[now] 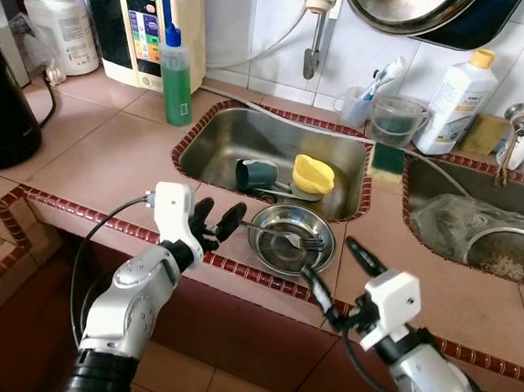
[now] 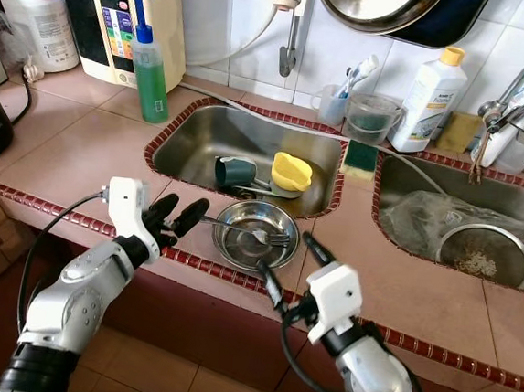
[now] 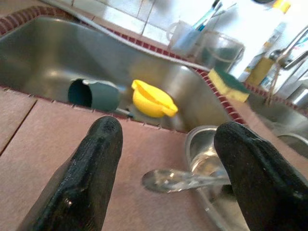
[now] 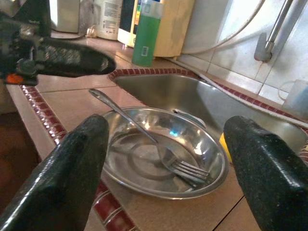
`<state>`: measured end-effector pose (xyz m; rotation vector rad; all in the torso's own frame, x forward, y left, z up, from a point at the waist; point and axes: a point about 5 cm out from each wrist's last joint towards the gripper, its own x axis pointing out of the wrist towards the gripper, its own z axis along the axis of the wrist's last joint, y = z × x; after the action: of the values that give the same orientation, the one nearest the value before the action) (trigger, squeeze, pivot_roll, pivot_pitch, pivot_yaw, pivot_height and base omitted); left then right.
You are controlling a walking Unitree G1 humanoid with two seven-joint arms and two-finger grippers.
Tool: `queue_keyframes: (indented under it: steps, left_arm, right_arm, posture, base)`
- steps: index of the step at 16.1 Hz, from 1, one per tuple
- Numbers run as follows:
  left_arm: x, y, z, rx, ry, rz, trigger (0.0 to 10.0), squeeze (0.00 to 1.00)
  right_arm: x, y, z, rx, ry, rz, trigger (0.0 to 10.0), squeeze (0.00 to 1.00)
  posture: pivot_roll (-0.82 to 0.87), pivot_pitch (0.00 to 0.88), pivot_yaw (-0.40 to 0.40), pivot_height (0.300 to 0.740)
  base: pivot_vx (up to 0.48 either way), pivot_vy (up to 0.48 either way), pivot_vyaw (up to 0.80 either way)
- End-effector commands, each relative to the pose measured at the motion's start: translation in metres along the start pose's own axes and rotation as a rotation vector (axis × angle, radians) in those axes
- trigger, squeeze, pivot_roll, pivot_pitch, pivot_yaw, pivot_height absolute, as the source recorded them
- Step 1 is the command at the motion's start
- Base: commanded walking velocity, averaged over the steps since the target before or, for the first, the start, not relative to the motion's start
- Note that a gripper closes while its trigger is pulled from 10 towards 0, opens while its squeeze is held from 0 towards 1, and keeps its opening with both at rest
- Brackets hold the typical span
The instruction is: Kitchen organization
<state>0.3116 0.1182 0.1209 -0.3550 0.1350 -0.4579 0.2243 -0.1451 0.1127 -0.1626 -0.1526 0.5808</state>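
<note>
A shallow steel bowl [image 1: 274, 249] sits on the tiled counter edge in front of the left sink [image 1: 217, 137]. A fork [image 1: 306, 241] lies in it, its handle [image 3: 183, 179] poking out over the rim toward my left side. My left gripper [image 1: 216, 221] is open just left of the bowl, with the handle tip between its fingers but untouched. My right gripper [image 1: 338, 271] is open at the bowl's right front, one finger [image 1: 314, 288] by the rim and the other [image 1: 364, 255] over the counter. In the right wrist view the bowl [image 4: 139, 163] lies between the spread fingers.
A teal cup [image 1: 257, 173] on its side and a yellow cup [image 1: 313, 174] lie in the left sink. A green sponge [image 1: 386, 161] sits on the divider. A strainer [image 1: 505, 254] is in the right sink. A green soap bottle [image 1: 174, 76] and a black kettle [image 1: 4, 100] stand to the left.
</note>
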Motion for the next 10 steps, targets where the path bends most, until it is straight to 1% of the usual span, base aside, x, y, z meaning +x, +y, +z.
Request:
queue_keyframes:
  steps: [1, 4, 7, 8, 9, 10]
  left_arm:
    - [0.002, -0.001, -0.001, -0.036, 0.014, -0.019, 10.0, 0.0]
    - [0.002, -0.003, -0.007, -0.037, 0.06, -0.037, 10.0, 0.0]
    - [0.001, -0.002, -0.017, -0.04, 0.121, -0.023, 10.0, 0.0]
    - [0.001, -0.001, -0.02, -0.054, 0.141, -0.008, 10.0, 0.0]
    - [0.001, 0.001, -0.022, -0.065, 0.154, 0.008, 10.0, 0.0]
    - [0.001, 0.003, -0.023, -0.06, 0.157, 0.022, 10.0, 0.0]
  right_arm:
    - [-0.003, 0.004, 0.002, -0.014, 0.015, 0.039, 10.0, 0.0]
    - [-0.007, 0.006, 0.0, -0.009, 0.033, 0.048, 10.0, 0.0]
    - [-0.008, 0.008, 0.002, -0.011, 0.041, 0.052, 10.0, 0.0]
    - [-0.008, 0.009, 0.003, -0.011, 0.044, 0.052, 10.0, 0.0]
    - [-0.009, 0.011, 0.003, -0.007, 0.044, 0.055, 10.0, 0.0]
    - [-0.009, 0.012, 0.004, -0.003, 0.044, 0.058, 10.0, 0.0]
  posture:
    - [-0.12, 0.0, 0.009, 0.74]
    - [-0.13, 0.0, 0.016, 0.74]
    - [-0.14, 0.0, 0.022, 0.74]
    - [-0.14, 0.0, 0.022, 0.74]
    - [-0.14, 0.0, 0.024, 0.74]
    - [-0.14, 0.0, 0.023, 0.74]
  base:
    - [0.0, 0.0, 0.0]
    - [0.0, 0.0, 0.0]
    - [0.0, 0.0, 0.0]
    - [0.0, 0.0, 0.0]
    - [0.0, 0.0, 0.0]
    - [0.0, 0.0, 0.0]
